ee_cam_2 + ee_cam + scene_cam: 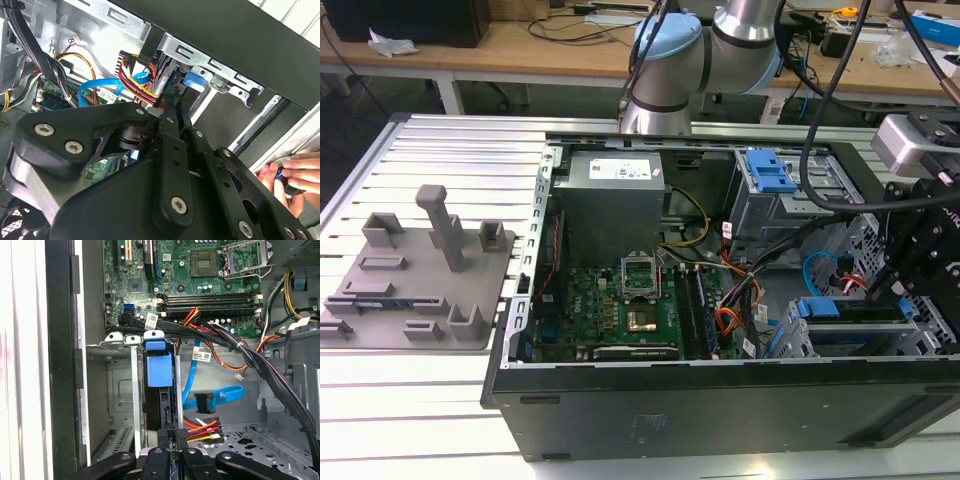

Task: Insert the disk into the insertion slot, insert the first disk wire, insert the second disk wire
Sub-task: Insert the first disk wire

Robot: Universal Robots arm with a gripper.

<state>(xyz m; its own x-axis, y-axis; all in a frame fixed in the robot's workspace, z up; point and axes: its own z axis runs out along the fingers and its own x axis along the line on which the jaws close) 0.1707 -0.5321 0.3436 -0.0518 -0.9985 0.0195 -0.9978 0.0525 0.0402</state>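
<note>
Exterior view's left: a ribbed aluminium desk (420, 400), pale and bright under the room light. Carries a grey fixture plate (420, 290) with pegs and blocks standing up from it. Behind, across the room, wooden benches (520, 50) with cables and small items on top.

In the middle, an open black computer case (720, 400), lying on its side on the desk. Holds a grey power supply (610, 200) and, nearer, a green motherboard (600, 310). Above the case, the grey and light-blue robot arm (720, 40).

Toward the exterior view's right, a taller cage with blue latch (770, 175), then the disk (850, 310) in its blue caddy. Sits already inside the insertion slot (120, 390), between the metal rails.

In the first wrist view, the end effector (176, 447) just at the near end of the disk, pressed together on the dark plug of the first disk wire (202, 429). Cannot tell whether this plug is seated. Just beside, the second disk wire (220, 396), curving loose, its dark plug apart from the disk.

In the second wrist view, a person's hand (287, 177) outside the case wall, around a small dark object.
</note>
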